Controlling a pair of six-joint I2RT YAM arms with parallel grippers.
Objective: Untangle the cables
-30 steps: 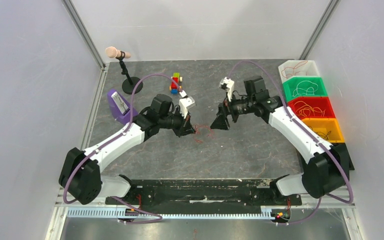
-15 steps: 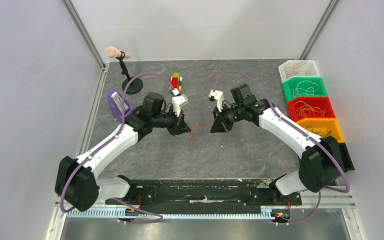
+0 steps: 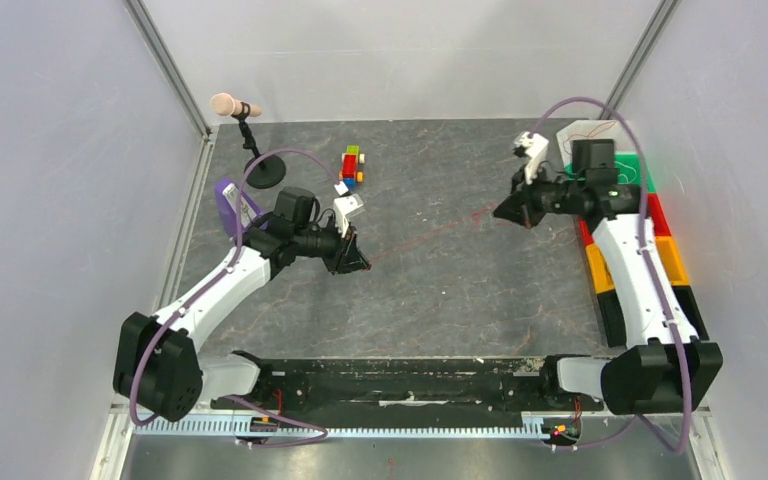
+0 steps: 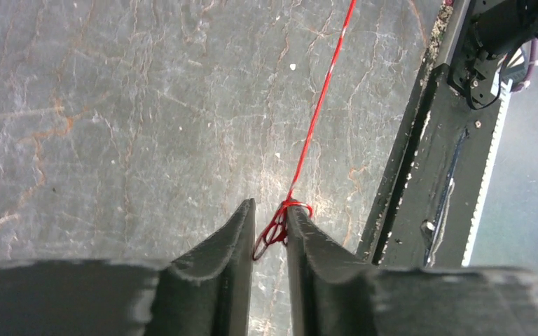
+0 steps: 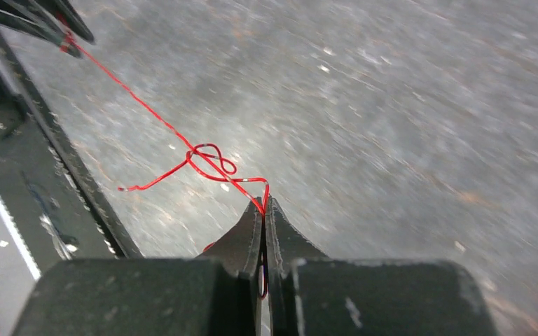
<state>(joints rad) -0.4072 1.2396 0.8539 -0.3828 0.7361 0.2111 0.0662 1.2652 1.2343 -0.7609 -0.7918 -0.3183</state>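
Our left fingers (image 4: 232,241) pinch 1 end of the red cable (image 3: 430,235) and our right fingers (image 5: 246,229) the other, stretched taut across the counter (image 3: 440,290). A hard pull could tighten its small knot (image 5: 210,157) or snap it.

The right gripper (image 3: 509,211) is now sitting far out to the right, just beside the coloured bins (image 3: 672,262) — a second ago it was hanging close to the left gripper (image 3: 361,265). The red cable (image 3: 430,235), earlier a small loose heap between them, is now stretching as one thin line from gripper to gripper — and the left gripper is standing slightly further left than before.
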